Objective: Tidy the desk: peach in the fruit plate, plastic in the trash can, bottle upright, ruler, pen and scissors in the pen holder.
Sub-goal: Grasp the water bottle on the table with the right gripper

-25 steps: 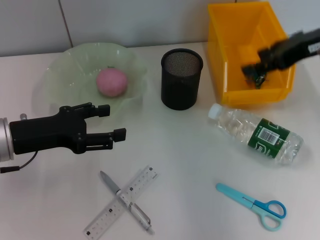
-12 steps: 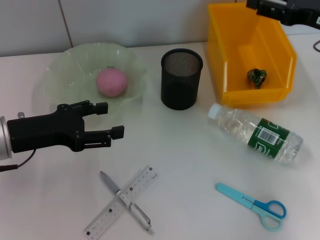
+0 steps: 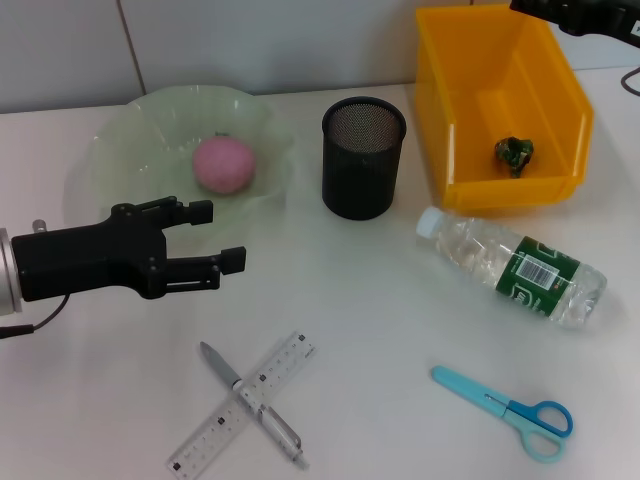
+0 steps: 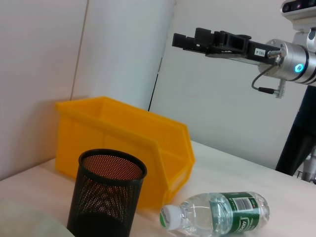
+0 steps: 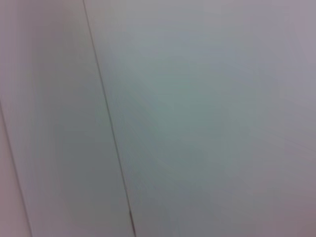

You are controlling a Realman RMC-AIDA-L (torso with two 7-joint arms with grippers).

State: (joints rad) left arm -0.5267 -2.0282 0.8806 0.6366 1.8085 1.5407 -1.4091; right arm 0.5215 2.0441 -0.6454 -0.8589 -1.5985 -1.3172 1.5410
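Observation:
The pink peach point(image 3: 222, 165) lies in the pale green fruit plate point(image 3: 120, 135). A crumpled green plastic point(image 3: 513, 153) rests inside the yellow bin point(image 3: 470, 100). On its side to the right of the black mesh pen holder point(image 3: 363, 155) lies the clear bottle point(image 3: 515, 268). Near the front edge the ruler point(image 3: 215, 432) and pen point(image 3: 278, 428) lie crossed, and the blue scissors point(image 3: 505, 410) lie at the front right. My left gripper point(image 3: 222, 235) hovers open and empty in front of the plate. High above the bin, my right gripper point(image 4: 186, 37) is open and empty.
A wall stands close behind the plate, holder and bin. The right arm point(image 3: 585, 15) reaches in at the top right corner. The left wrist view shows the holder point(image 4: 111, 195), the bin point(image 4: 128, 140) and the bottle point(image 4: 217, 215).
My right gripper has risen out of the yellow bin toward the top right, leaving the green plastic inside. The left gripper has drifted slightly left.

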